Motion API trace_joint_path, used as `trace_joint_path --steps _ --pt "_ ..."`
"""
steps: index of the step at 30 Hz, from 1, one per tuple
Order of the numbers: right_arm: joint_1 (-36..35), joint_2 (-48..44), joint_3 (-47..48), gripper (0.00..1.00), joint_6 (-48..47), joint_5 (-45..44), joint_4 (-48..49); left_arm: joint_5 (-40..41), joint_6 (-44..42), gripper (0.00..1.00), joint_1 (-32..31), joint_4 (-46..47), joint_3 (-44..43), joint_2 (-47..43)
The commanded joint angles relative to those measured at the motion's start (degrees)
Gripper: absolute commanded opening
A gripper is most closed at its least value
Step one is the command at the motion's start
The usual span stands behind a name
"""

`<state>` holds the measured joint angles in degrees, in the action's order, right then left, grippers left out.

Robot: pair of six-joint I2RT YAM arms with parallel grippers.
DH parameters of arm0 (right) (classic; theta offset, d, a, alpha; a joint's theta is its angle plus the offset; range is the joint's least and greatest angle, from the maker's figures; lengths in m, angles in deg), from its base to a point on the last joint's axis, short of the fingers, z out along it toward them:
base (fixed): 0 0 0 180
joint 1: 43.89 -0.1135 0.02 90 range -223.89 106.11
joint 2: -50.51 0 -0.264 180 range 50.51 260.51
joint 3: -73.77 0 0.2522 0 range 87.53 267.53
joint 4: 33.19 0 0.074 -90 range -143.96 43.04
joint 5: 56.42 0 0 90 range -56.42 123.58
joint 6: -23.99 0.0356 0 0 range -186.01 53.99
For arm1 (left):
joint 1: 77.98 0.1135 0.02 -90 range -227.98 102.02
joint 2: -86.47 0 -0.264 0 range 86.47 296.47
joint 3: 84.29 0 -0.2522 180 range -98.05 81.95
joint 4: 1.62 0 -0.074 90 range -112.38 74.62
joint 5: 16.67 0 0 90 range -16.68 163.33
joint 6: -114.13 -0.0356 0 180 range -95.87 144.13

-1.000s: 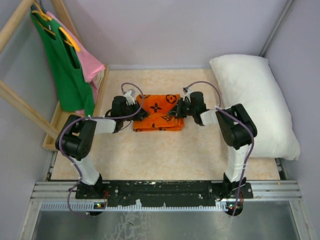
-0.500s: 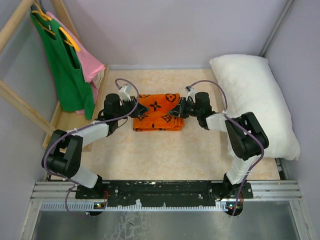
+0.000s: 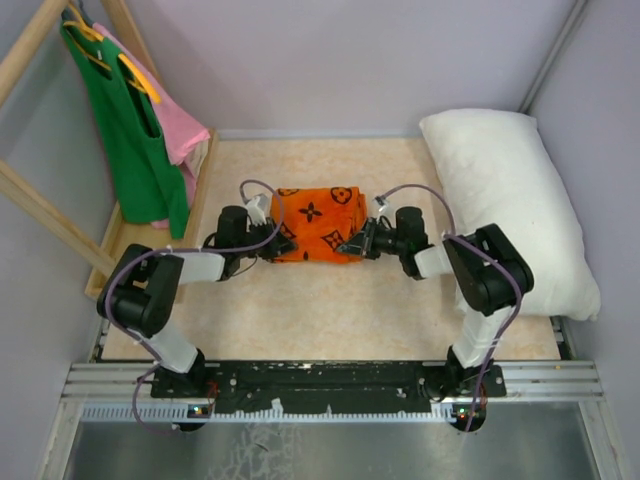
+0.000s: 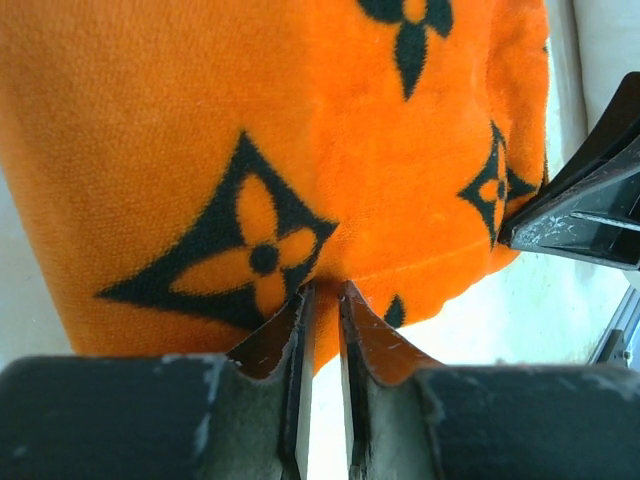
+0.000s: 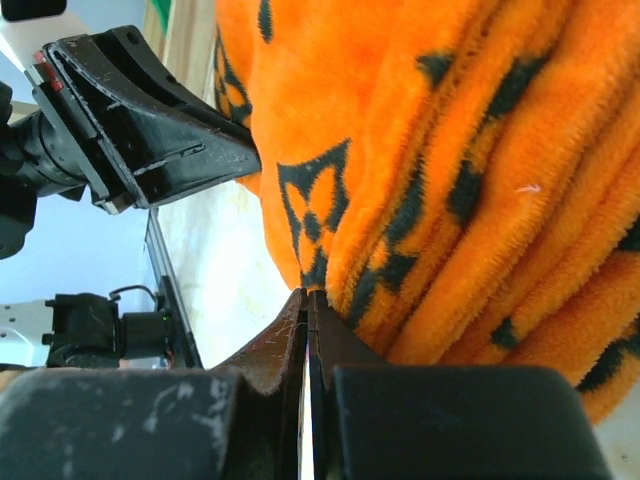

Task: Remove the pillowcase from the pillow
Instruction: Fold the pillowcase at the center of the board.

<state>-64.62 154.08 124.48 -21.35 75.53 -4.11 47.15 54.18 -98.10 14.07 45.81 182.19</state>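
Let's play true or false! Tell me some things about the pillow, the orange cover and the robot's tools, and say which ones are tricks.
1. The folded orange pillowcase lies on the table between the left tool and the right tool. True.
2. The pillow is inside the pillowcase. False: it lies bare at the table's right side, apart from the pillowcase.
3. A green top hangs on the wooden rack at the left. True.
4. The right tool is wide open. False: its jaws are shut together, tips at the pillowcase's edge.
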Motion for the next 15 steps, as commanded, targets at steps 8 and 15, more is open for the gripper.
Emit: trace_joint_path --steps 8,15 --pt "0.97 -15.13 14.87 0.1 -12.58 -14.93 -19.49 17.05 -12.02 0.22 -9.05 -20.02 -3.78 -19.5" --pt "2.62 0.07 38.06 0.09 -15.56 -25.85 -38.21 21.29 -2.88 0.0 -15.2 -19.16 8.46 -25.37"
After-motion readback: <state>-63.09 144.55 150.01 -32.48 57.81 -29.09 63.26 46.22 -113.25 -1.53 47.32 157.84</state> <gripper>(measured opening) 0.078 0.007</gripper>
